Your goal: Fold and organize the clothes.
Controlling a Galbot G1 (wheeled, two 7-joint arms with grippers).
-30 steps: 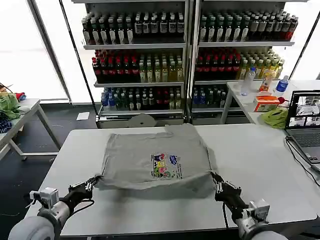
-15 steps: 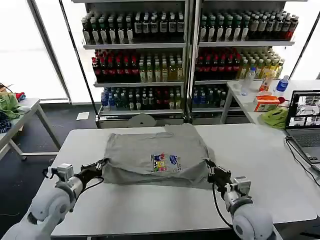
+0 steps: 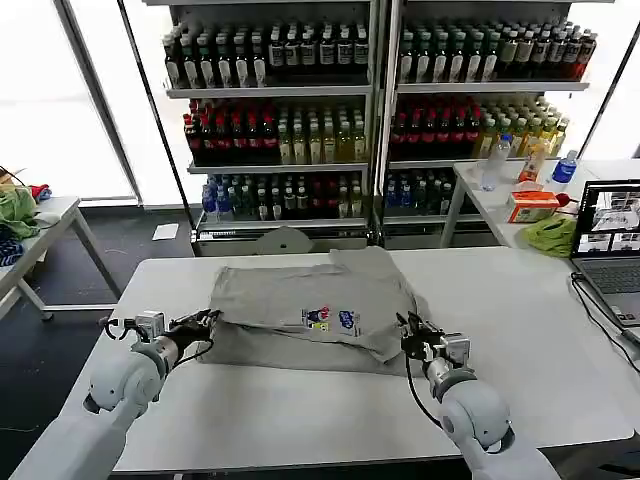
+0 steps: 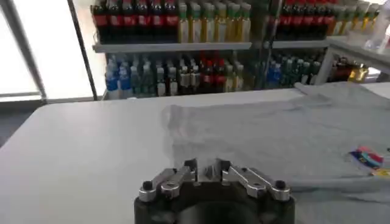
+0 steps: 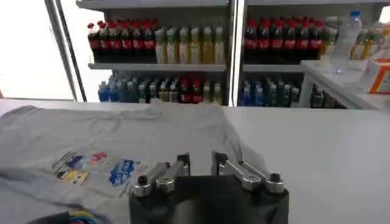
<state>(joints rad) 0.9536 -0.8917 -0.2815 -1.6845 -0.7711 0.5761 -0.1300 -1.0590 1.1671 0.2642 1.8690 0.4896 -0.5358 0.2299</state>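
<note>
Near hem carried up over the shirt

On your left, the left gripper (image 3: 203, 322) is open by the grey shirt (image 3: 300, 300) at its left edge; on the right, the right gripper (image 3: 411, 335) is open at the right edge. Both have advanced from the near table (image 3: 560, 330) edge, half covering the chest print (image 3: 330, 319). You've nearly finished this fold.

Bottle shelves (image 3: 370, 110), laptop (image 3: 610, 240), white table (image 3: 540, 310)
</note>
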